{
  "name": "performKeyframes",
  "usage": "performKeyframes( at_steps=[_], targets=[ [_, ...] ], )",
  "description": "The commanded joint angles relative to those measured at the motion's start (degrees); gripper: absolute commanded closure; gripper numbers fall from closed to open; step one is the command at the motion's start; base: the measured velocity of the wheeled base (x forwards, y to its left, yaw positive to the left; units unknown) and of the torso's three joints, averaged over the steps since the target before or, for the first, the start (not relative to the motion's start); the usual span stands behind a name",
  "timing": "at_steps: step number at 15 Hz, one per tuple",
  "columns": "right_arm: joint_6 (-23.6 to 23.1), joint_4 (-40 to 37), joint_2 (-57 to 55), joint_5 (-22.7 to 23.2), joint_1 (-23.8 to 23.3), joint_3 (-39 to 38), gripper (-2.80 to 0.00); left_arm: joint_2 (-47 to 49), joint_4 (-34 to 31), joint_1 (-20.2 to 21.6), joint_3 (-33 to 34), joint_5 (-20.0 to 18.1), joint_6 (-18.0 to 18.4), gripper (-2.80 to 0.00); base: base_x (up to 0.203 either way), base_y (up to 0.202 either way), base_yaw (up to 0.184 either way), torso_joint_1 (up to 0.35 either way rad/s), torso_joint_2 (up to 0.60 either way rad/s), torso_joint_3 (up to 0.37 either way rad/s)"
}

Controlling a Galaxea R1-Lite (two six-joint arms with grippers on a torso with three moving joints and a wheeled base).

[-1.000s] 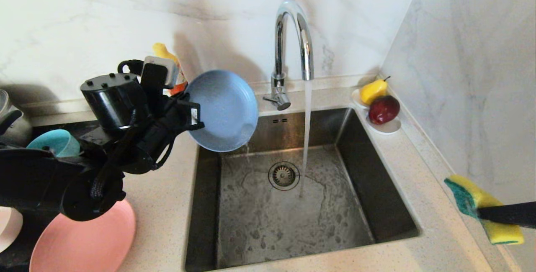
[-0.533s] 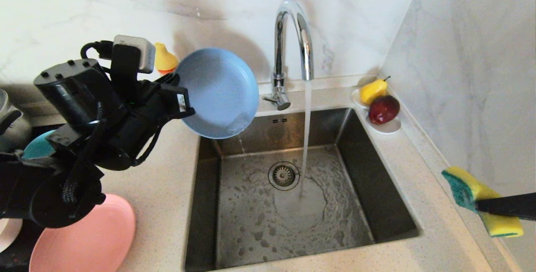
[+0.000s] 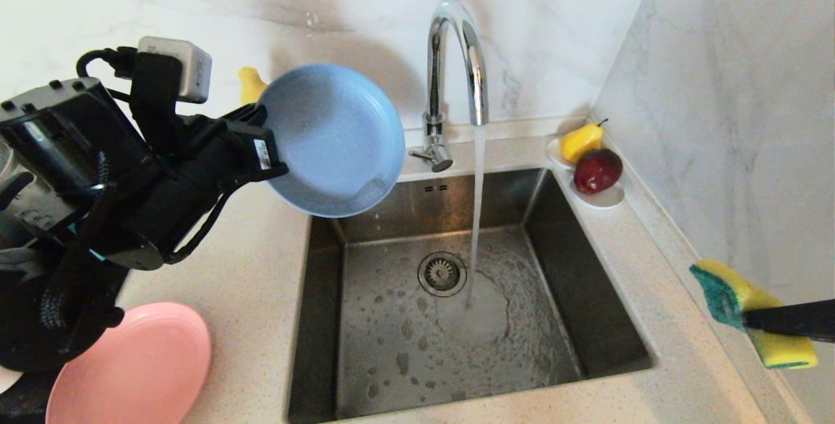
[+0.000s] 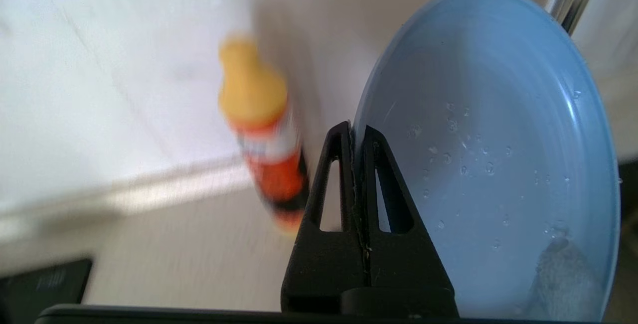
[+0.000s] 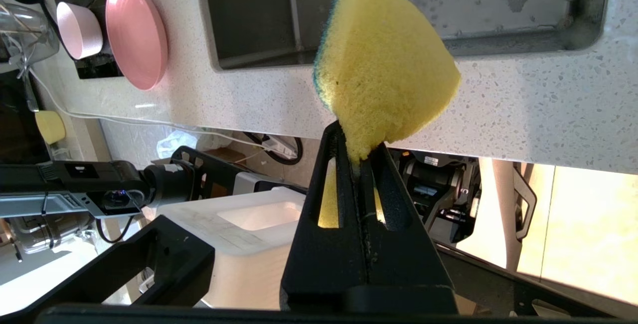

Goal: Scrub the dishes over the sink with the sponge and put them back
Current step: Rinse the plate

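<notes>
1. Salmon-pink plate (image 3: 130, 365): flat on the worktop's front-left part, beside the sink (image 3: 620, 319).
2. Left gripper (image 4: 358, 132): fingers clamped tight on the rim of the grey-blue plate (image 3: 333, 140), held tilted above the sink's back-left corner, wet.
3. Step, as judged: rinsed plate ready for return; next move calls for a level set-down left.
4. Right gripper (image 5: 360, 157): fingers pinched on the sponge (image 3: 750, 313), over the worktop's front-right edge.

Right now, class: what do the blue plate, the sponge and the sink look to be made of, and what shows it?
Blue plate: probably plastic, matte and faintly speckled, water beading on it.
Sponge: soft yellow foam with a green scouring side; it is squeezed thin where the right claw pinches it.
Sink: apparently stainless steel, grey brushed metal with dull reflections.
</notes>
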State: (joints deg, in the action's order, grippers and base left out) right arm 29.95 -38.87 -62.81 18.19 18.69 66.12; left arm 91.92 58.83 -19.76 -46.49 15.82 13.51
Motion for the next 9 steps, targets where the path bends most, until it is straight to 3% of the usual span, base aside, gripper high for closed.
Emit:
performKeyframes(
  at_steps=[1, 4, 7, 9],
  targets=[
    [0.19, -0.16, 0.29, 0.10, -0.14, -0.20, 0.00, -1.69, -9.74, 2.00, -1.17, -0.03, -3.87, 0.00, 0.000, 0.000, 0.000, 0.000, 0.00, 0.000],
    [0.11, -0.14, 0.49, 0.01, -0.23, -1.17, 0.00, -6.78, -33.20, 5.80, -6.56, -4.35, -13.68, 0.00, 0.000, 0.000, 0.000, 0.000, 0.00, 0.000],
    [-0.07, 0.19, 0.40, -0.16, -0.73, -2.28, 0.00, -11.63, -60.42, 11.67, -15.35, -14.34, -23.94, 0.00, 0.000, 0.000, 0.000, 0.000, 0.00, 0.000],
    [-0.16, 0.19, 0.23, 0.10, -1.37, -2.40, 0.00, -13.09, -75.19, 17.96, -22.30, -19.80, -29.56, 0.00, 0.000, 0.000, 0.000, 0.000, 0.00, 0.000]
  ],
)
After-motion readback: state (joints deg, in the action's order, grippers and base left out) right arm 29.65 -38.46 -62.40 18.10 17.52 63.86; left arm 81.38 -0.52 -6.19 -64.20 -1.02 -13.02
